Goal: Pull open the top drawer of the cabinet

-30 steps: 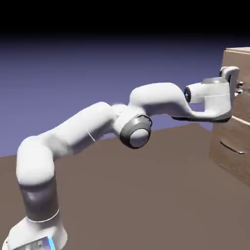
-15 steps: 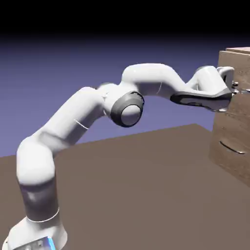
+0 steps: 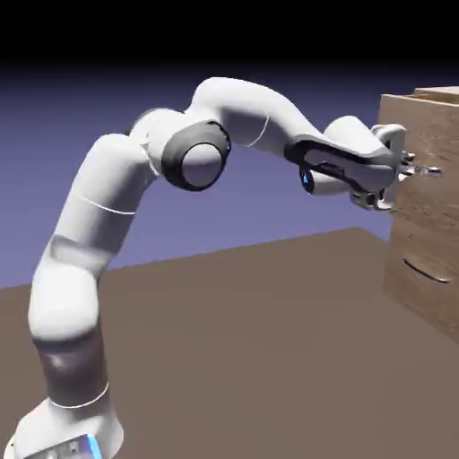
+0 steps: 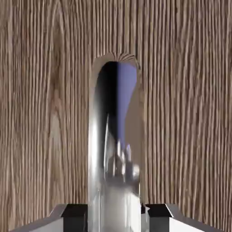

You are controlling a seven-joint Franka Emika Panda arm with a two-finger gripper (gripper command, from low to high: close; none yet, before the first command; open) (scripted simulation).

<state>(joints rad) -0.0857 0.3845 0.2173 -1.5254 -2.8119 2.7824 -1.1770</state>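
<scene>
The light-brown wood-grain cabinet [image 3: 428, 296] stands at the exterior view's right edge. Its top drawer [image 3: 430, 125] juts out to the left of the lower front. My gripper [image 3: 411, 167] is shut on the top drawer's thin silver handle [image 3: 428, 169]. In the hand view the shiny handle [image 4: 115, 149] runs up from between my two grey fingertips [image 4: 74, 212], which press on it from both sides. The drawer's wood front [image 4: 45, 113] fills the rest of that view.
The lower drawer's silver handle [image 3: 427, 272] shows below my hand. My arm's elbow [image 3: 193, 161] is raised high over the brown table [image 3: 251, 359], and the base [image 3: 67, 430] stands at the lower left.
My hand has drawn back to the left with the handle in its grip, and the top drawer front has slid out with it. The elbow has swung up and leftward.
</scene>
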